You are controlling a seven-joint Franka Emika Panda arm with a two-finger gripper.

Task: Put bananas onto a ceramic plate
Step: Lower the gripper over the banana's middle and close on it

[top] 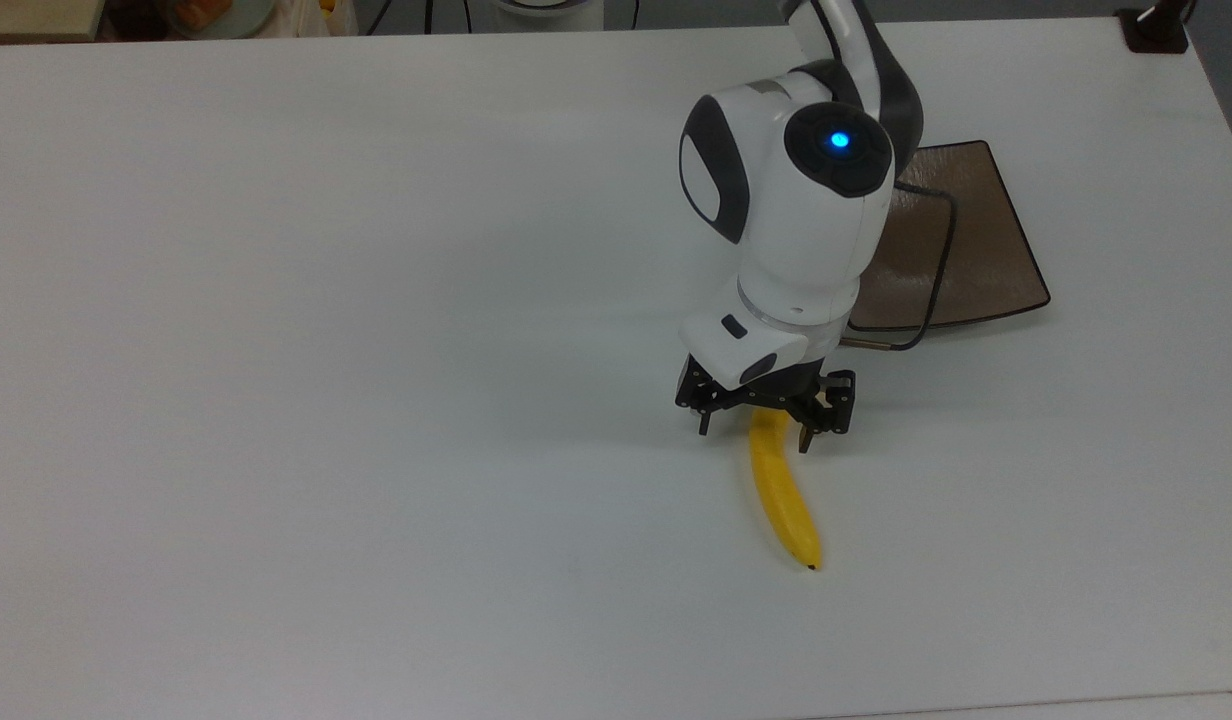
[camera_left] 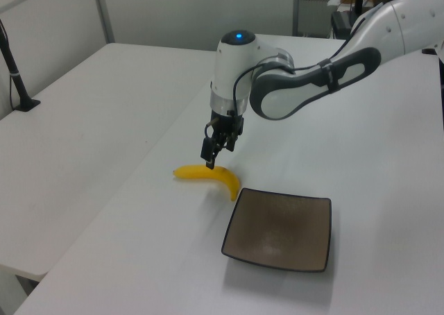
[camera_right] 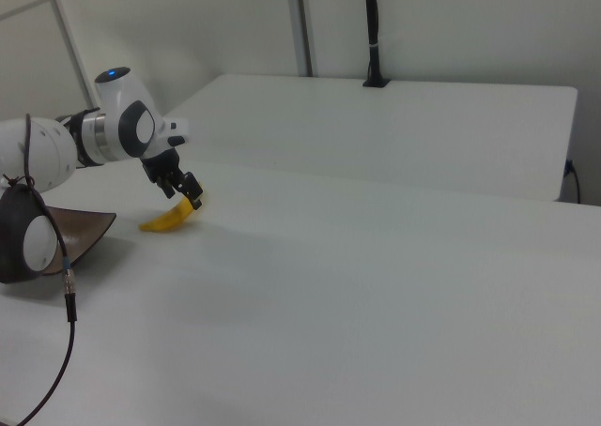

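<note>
The banana (top: 782, 500) lies flat on the white table (top: 276, 300), not on the plate (top: 986, 250), so nothing of the placing is done. In the top view it rests toward the table's lower edge and right of the middle, its dark tip pointing at that edge and its stem end hidden under the arm. The plate sits near the table's right edge in the top view, bare, and just beside the banana's stem end in the left view (camera_left: 281, 228), apparently without touching it.

The gripper (top: 766, 425) is spread wide, one finger on each side of the banana's stem half, and holds nothing. In the left view (camera_left: 210, 159) its tips look to be still above the fruit, though from these angles it is hard to say by how much. The right view (camera_right: 188, 193) shows the same straddle over the yellow curve (camera_right: 169, 220).

What is left, by my reading, is nearly all of the job: coming down and closing on the banana, lifting it clear, carrying it the short way across to the plate, and setting it down inside the rim.
</note>
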